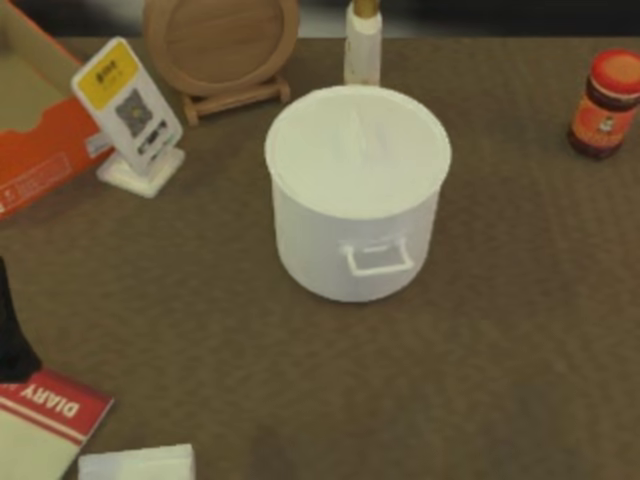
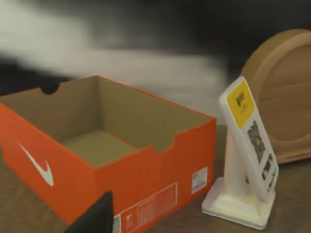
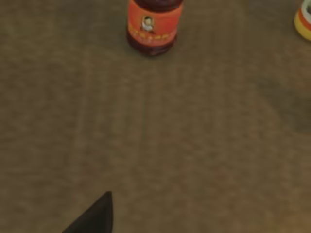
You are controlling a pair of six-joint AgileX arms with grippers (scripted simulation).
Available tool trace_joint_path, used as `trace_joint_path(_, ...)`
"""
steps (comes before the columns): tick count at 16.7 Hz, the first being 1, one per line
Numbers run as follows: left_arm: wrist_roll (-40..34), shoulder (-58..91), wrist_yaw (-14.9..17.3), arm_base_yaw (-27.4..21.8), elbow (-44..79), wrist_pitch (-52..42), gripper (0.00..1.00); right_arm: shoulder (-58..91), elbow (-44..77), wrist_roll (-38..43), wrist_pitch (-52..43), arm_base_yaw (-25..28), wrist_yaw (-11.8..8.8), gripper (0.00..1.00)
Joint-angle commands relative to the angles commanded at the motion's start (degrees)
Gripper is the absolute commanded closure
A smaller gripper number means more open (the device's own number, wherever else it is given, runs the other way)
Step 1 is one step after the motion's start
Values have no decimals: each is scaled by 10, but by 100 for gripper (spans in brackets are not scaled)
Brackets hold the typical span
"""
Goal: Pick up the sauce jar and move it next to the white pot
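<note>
The sauce jar point(image 1: 604, 104), with a red lid and an orange-red label, stands upright at the table's far right. The wrist view of that arm shows the same jar point(image 3: 154, 26) some way ahead of my right gripper point(image 3: 155, 228). Only one dark fingertip point(image 3: 99, 213) shows, with nothing against it. The big white pot point(image 1: 357, 190) sits mid-table with its lid on and its loop handle facing the front. The jar and the pot stand well apart. My left arm point(image 1: 12, 330) is parked at the left edge, and its gripper point(image 2: 155, 229) faces the shoe box.
An open orange shoe box point(image 1: 30, 130), a QR sign stand point(image 1: 130, 115), a round wooden board point(image 1: 220, 45) and a cream bottle point(image 1: 362, 45) line the back. A red diary point(image 1: 45, 415) and a white block point(image 1: 137, 463) lie front left. A yellow object point(image 3: 305, 22) stands off to one side of the jar.
</note>
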Motion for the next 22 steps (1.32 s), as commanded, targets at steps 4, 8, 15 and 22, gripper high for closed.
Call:
trace_joint_path(4, 0, 0, 0, 0, 0, 0, 0, 219, 272, -46, -109, -7, -12, 0)
trace_joint_path(8, 0, 0, 0, 0, 0, 0, 0, 444, 553, -96, -209, -8, -28, 0)
trace_joint_path(15, 0, 0, 0, 0, 0, 0, 0, 810, 952, -183, -370, 0, -60, 0)
trace_joint_path(22, 0, 0, 0, 0, 0, 0, 0, 1026, 1142, -233, -472, 10, -78, 0)
